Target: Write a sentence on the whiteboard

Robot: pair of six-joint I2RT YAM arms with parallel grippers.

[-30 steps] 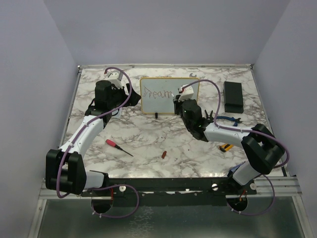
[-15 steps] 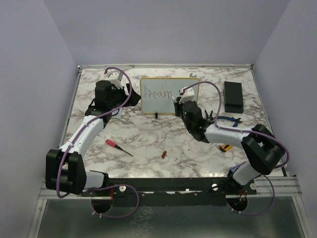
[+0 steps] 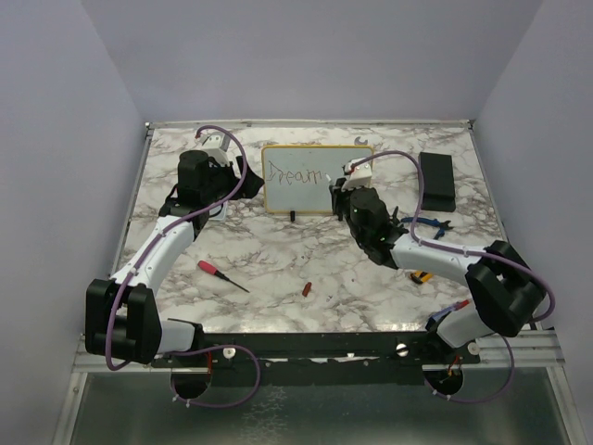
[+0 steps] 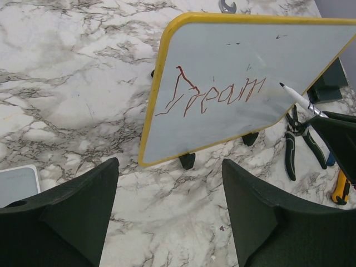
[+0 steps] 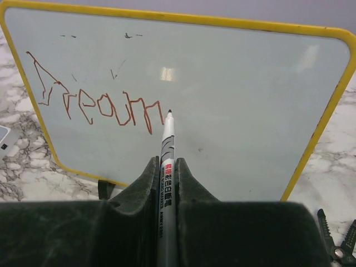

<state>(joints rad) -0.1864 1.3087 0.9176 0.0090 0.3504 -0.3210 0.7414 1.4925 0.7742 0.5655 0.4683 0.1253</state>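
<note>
The whiteboard [image 3: 287,197], yellow-framed on small black feet, stands at the back of the marble table. The sentence [image 3: 295,176] reads "Dream" in thin red-brown strokes [image 4: 214,97] [image 5: 94,100]. My right gripper [image 5: 166,162] [image 3: 343,195] is shut on a white marker [image 5: 167,144]. Its tip points at the board [image 5: 239,100] just right of the last letter; I cannot tell whether it touches. The marker [image 4: 300,100] also shows in the left wrist view. My left gripper [image 4: 169,162] [image 3: 246,178] hangs open and empty before the board's [image 4: 233,61] left side.
A red-handled screwdriver [image 3: 211,269] and a small red cap [image 3: 307,288] lie on the near table. A black box [image 3: 436,181], blue pliers [image 3: 426,222] and a yellow tool [image 3: 422,275] are at the right. A grey pad [image 4: 16,186] lies left.
My right arm has shifted a little to the right, carrying the marker tip past the end of "Dream". The left arm has not moved.
</note>
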